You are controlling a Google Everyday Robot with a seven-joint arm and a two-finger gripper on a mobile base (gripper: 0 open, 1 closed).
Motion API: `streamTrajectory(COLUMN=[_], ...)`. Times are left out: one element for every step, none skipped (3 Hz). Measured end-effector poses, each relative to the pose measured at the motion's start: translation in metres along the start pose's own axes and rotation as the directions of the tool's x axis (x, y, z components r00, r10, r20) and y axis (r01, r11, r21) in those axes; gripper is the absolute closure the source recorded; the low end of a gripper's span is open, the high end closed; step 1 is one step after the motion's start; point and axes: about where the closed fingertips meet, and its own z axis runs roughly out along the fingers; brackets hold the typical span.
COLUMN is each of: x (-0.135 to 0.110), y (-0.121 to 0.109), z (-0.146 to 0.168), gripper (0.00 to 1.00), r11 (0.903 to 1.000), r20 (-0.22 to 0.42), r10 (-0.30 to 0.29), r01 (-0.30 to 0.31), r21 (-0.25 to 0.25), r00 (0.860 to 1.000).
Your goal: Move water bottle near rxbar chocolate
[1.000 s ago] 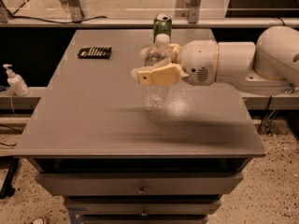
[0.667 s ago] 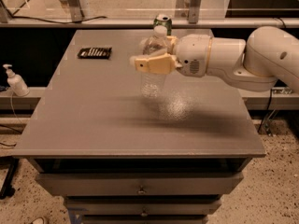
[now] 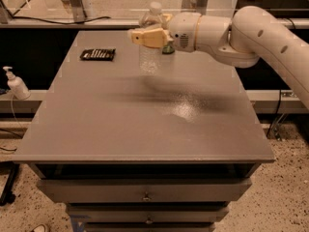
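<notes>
The water bottle [image 3: 149, 57], clear with a white cap, is held upright in my gripper [image 3: 148, 33] above the far middle of the grey table [image 3: 145, 124]. The fingers [image 3: 147, 37] are shut around the bottle's upper part, and it hangs clear of the tabletop. The rxbar chocolate [image 3: 98, 54], a flat dark bar with pale lettering, lies on the far left of the table, to the left of the bottle. My white arm [image 3: 256, 33] reaches in from the right.
A green soda can [image 3: 167, 49] stands at the far edge, mostly hidden behind my gripper. A small white pump bottle [image 3: 16, 84] stands off the table at the left. Drawers [image 3: 145, 195] are below the table's front edge.
My gripper has carried the water bottle a little to the left, toward the far edge and closer to the rxbar chocolate. The can is now behind the gripper.
</notes>
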Motion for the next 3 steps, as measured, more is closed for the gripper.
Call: streamTrajectory(x=[0.001, 0.009, 0.014], y=[-0.041, -0.073, -0.086], z=[0.031, 0.057, 0.084], gripper=[1.0, 1.0, 1.0], r11=[0.9998, 0.9986, 0.9977], r20=[-0.012, -0.017, -0.002], r10=[0.008, 0.034, 0.057], r01=[-0.008, -0.034, -0.057], r21=[0.019, 0.042, 0.038], r00=[1.0, 0.999, 0.998])
